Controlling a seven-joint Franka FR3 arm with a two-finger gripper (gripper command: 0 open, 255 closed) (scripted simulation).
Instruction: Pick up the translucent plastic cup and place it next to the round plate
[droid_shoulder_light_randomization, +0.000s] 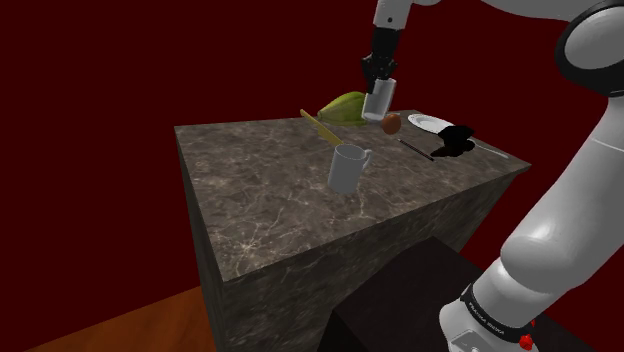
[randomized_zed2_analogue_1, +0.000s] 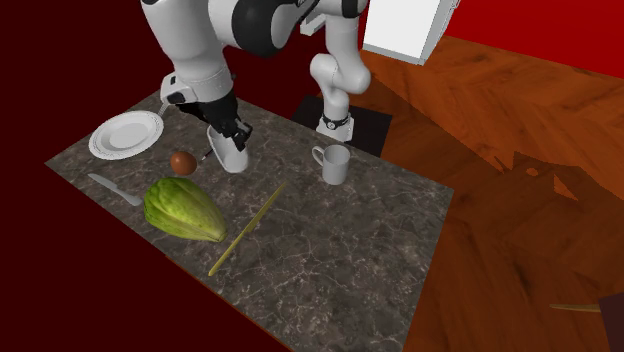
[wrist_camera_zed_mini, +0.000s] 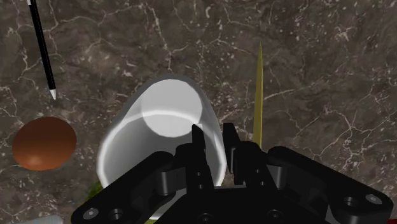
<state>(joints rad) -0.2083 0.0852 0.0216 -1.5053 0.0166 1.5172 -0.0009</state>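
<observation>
Black fingers (wrist_camera_zed_mini: 198, 147) of the gripper (wrist_camera_zed_mini: 214, 139) occupy the foreground of the wrist view. They pinch the wall of the cup (wrist_camera_zed_mini: 159, 137), with one finger inside the rim and the other outside it. The cup is pale grey-white. Its open mouth faces the hand, and its round base is visible through the mouth.

Position of the cup:
- In the shoulder view, the gripper (droid_shoulder_light_randomization: 378, 80) holds the cup (droid_shoulder_light_randomization: 380, 100) tilted, above the far part of the table (droid_shoulder_light_randomization: 270, 200).
- Whether the cup base touches the tabletop cannot be determined.
- In the second exterior view, the cup (randomized_zed2_analogue_1: 232, 155) hangs under the gripper (randomized_zed2_analogue_1: 237, 140), near a brown ball (randomized_zed2_analogue_1: 182, 162).
- The brown ball lies between the cup and the round white plate (randomized_zed2_analogue_1: 125, 133). The cup and plate are apart.

Other items on the dark marbled table:
- A green vegetable (randomized_zed2_analogue_1: 183, 208) lies just beside the brown ball.
- A grey knife (randomized_zed2_analogue_1: 115, 188) lies at the table edge, near the vegetable.
- A thin yellow stick (randomized_zed2_analogue_1: 247, 230) lies flat, near the vegetable.
- A black rod (wrist_camera_zed_mini: 41, 44) with a white tip lies near the ball.
- A pale mug (randomized_zed2_analogue_1: 333, 163) with a handle stands upright, well apart from the cup, on the side toward the dark stand (randomized_zed2_analogue_1: 340, 125).
</observation>
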